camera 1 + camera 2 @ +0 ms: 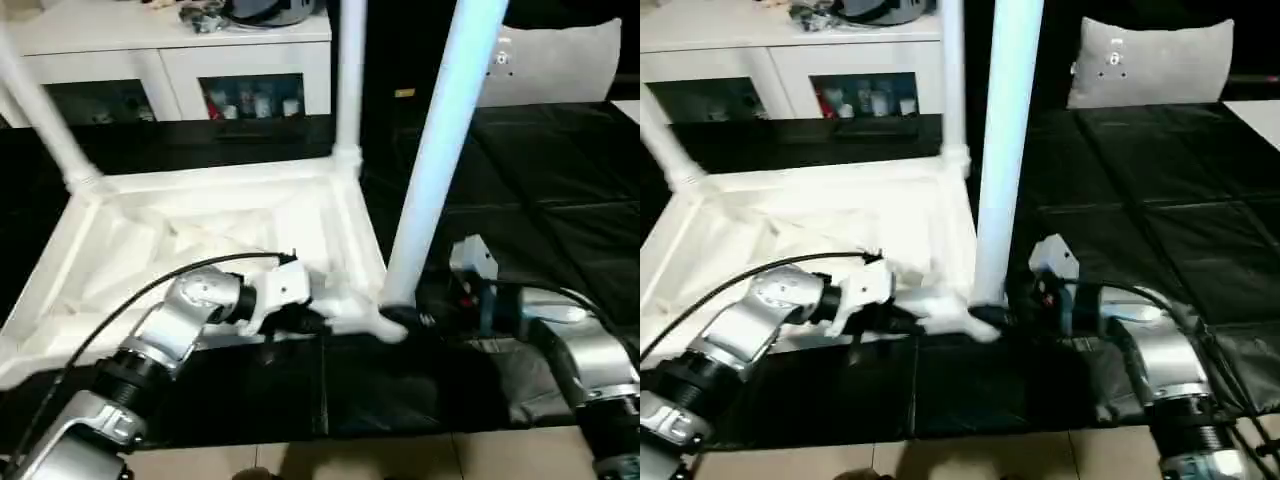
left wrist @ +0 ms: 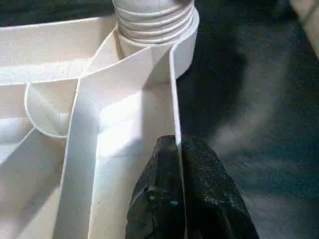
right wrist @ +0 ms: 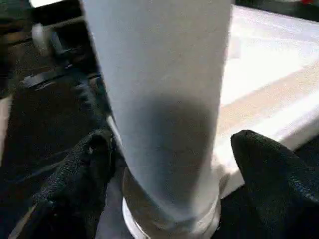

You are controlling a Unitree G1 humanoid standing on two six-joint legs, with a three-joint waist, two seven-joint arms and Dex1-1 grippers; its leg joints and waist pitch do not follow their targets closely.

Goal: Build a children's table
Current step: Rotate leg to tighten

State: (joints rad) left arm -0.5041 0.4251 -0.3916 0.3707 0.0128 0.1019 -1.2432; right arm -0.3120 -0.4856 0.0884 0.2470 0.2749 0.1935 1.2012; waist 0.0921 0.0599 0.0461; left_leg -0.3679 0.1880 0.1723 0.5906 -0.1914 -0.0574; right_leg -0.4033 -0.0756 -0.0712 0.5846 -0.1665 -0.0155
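Surface: black quilted mat (image 1: 560, 200), with pale floor (image 1: 380, 462) along its near edge.
Room: white cabinet (image 1: 180, 60) with glass doors at the far side; clutter on its top; grey cushion (image 1: 1150, 62) beyond the mat's far right corner.
Tabletop: white plastic tabletop (image 1: 200, 240) lying underside up on the left half of the mat, ribs showing.
Fitted legs: far-left leg (image 1: 40, 110) leaning from its corner socket; far-right leg (image 1: 349, 80) upright in the far right corner.
Third leg: near leg (image 1: 440, 150) standing in the near right corner socket (image 1: 385, 322), leaning a little to the right in the left eye view.
Head views: silver forearms reaching in from the mat's near edge, one toward each side of that near right corner.
Left wrist view: ribbed threads at a leg's base seated in a round corner socket (image 2: 185, 35); thin side wall (image 2: 174, 99) of the tabletop running from that socket down between the black fingers (image 2: 154, 199).
Right wrist view: near leg's shaft filling the middle, its collar at the socket below; black fingers (image 3: 75, 174) on either side.
Left gripper (image 2: 180, 164): jaws clenched on the tabletop's thin side wall, one finger inside, one outside.
Right gripper (image 3: 169, 164): jaws spread wide around the near leg's base, a gap visible at the right finger; contact of the other finger cannot be told.
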